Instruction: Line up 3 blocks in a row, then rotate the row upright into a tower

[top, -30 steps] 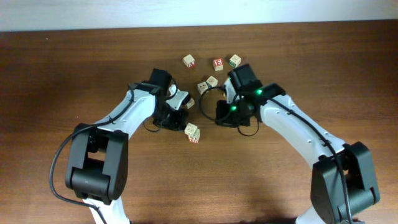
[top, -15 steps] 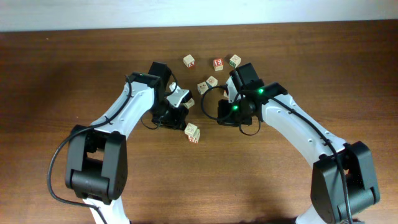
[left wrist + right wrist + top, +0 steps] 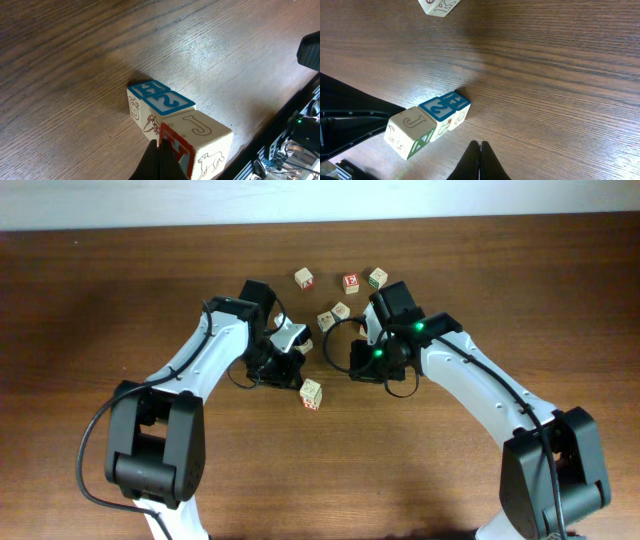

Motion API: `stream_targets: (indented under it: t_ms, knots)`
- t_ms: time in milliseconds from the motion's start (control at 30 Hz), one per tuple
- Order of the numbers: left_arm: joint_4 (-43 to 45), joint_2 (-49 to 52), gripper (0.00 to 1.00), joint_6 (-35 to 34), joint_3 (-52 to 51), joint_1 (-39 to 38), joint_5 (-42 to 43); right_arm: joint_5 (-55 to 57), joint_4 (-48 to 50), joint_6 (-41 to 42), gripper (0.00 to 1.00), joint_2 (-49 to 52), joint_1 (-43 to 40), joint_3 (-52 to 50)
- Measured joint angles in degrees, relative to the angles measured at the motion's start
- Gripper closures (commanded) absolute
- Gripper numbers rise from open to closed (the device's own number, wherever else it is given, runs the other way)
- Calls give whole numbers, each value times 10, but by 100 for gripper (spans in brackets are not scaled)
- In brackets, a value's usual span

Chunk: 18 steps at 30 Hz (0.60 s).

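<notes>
Since a second ago the left arm (image 3: pixel 225 330) has swung its upper joint slightly toward the back edge and the right arm (image 3: pixel 470 380) has shifted a little, while the front stack's top block has been pushed into line over those below. Overhead, five blocks and a stack show plainly on the tabletop (image 3: pixel 100 300). At the back are a corner block (image 3: pixel 304 277), the red-faced block (image 3: pixel 350 281) and a green-faced block (image 3: pixel 377 277). In the middle, a first pale block (image 3: pixel 326 319) sits just beside a second pale block (image 3: pixel 341 310), and a front stack of blocks stands alone. The wrist views show a J block (image 3: pixel 200 131), a blue 2 block (image 3: pixel 167 101) and a blue end block (image 3: pixel 147 89) stacked in a tower. The left tool (image 3: pixel 157 145) is fully closed and empty, its tips at the J block's red-framed side. The right tool (image 3: pixel 480 146) is fully closed and empty over bare wood.
</notes>
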Motion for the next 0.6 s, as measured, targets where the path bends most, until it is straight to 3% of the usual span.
stream_targets:
  t_ms: [167, 367, 567, 600]
  knots:
    - [0, 0, 100, -13, 0, 0, -5, 0, 1, 0, 96, 0, 0, 0]
    - [29, 0, 100, -14, 10, 1, -155, 9, 6, -6, 96, 0, 0, 5]
    - [-59, 2, 99, -14, 163, 42, -189, 56, -100, -38, 89, -27, 0, 94]
    - [-81, 2, 97, -14, 207, 49, -198, 77, -126, -41, 83, -53, 0, 120]
